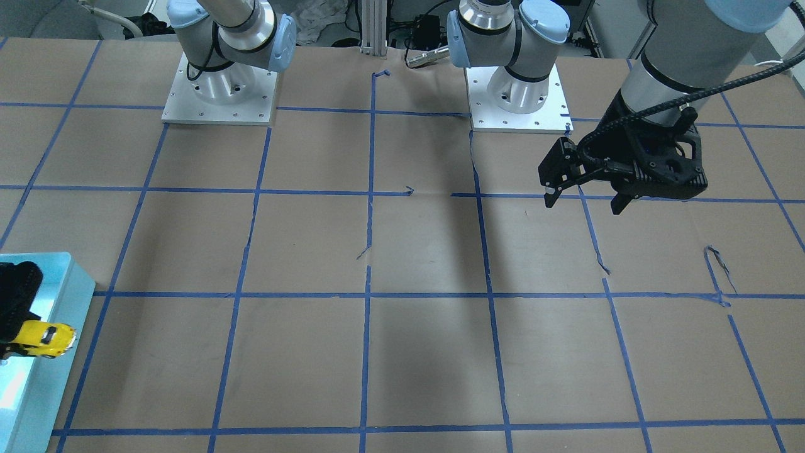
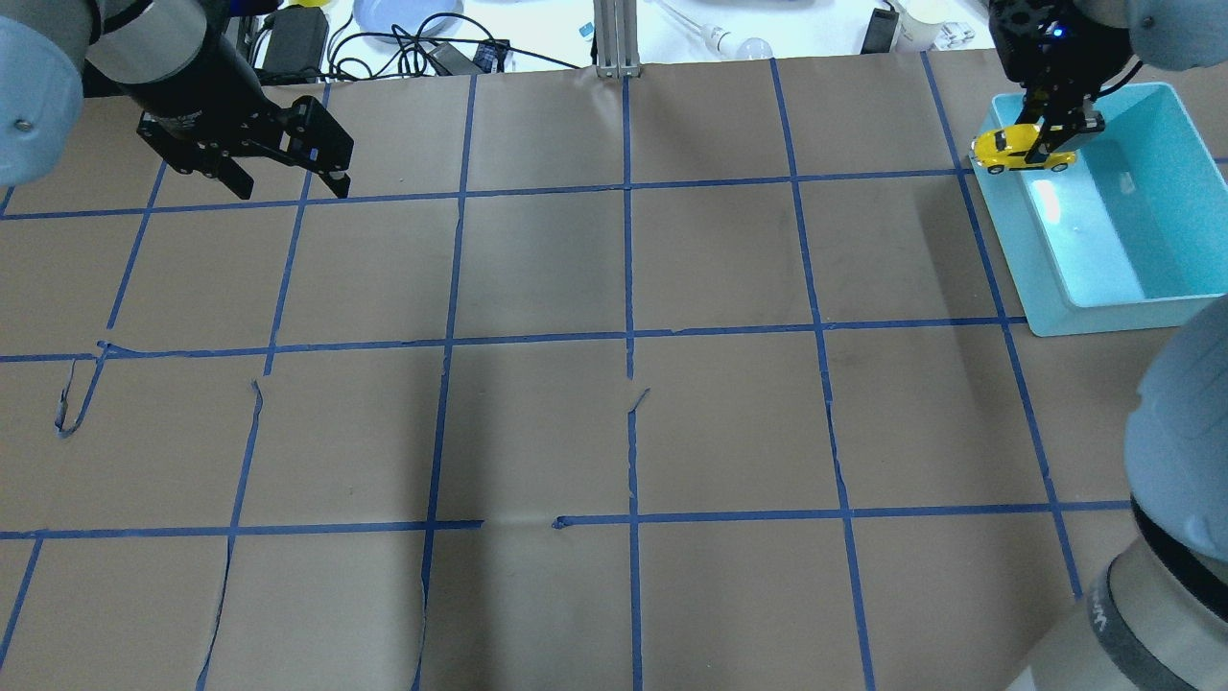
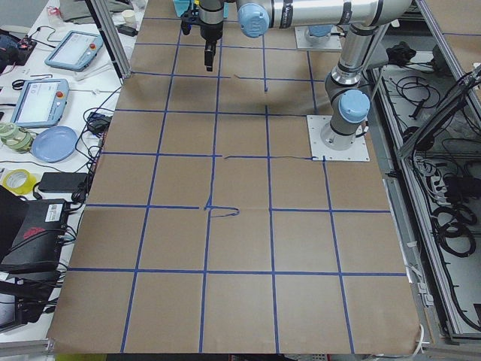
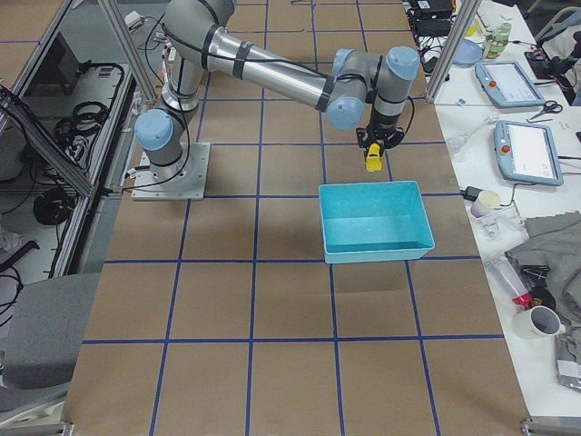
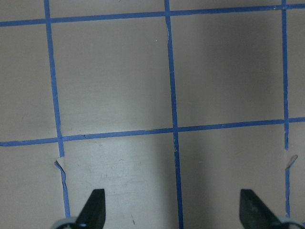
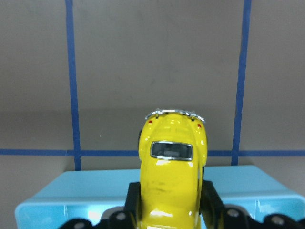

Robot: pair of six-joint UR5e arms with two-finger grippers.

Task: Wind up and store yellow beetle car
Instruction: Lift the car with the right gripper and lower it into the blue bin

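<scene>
Pointing down, right hand [image 2: 1051, 134] clasps yellow beetle car [image 2: 1003, 147]

No writing, label, brand or number can be read anywhere.

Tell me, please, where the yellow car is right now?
At the overhead view's top right, the car hangs gripped in the right tool, over the far, left-hand corner of the blue bin.

Robotics lab: bench [image 3: 240, 241] papered, blue-tape grid; teach pendants [image 3: 41, 101] alongside; cable bundles [image 3: 451, 218] beside frame.
</scene>
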